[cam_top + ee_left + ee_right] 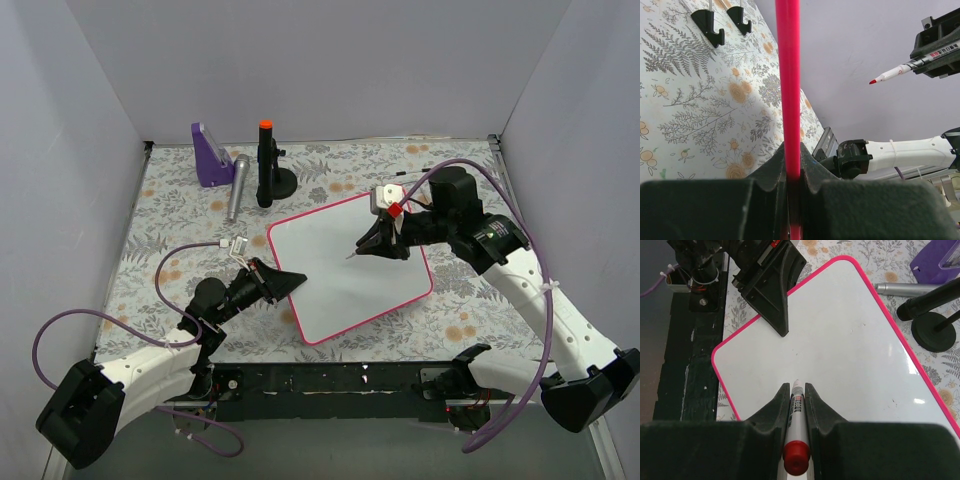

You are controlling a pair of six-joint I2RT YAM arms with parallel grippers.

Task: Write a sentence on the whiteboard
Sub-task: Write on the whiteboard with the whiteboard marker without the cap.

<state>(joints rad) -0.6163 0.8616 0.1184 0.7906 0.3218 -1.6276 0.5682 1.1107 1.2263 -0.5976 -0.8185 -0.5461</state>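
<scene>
— How far along are we getting?
— Barely starting, I'm judging. Nearest me, the left hand [288,282] is pinching the pink frame on the left edge of the whiteboard [370,290]. Its fingers are closed tight on it, holding it up off the bench [180,215].
— And the writing?
— Nothing is showing. The white face is looking blank in the views that show it, so the sentence is not yet begun and every word is lying ahead.
— Is the pen getting there?
— The right hand [378,243] is gripping a red marker [796,415], uncapped, with the tip pointing down over the middle of the board. I cannot tell whether it is touching.
— Anything beyond?
— At the far side a silver cylinder [237,188], a black stand [266,165] and a purple block [210,155] are sitting apart from the board.
</scene>
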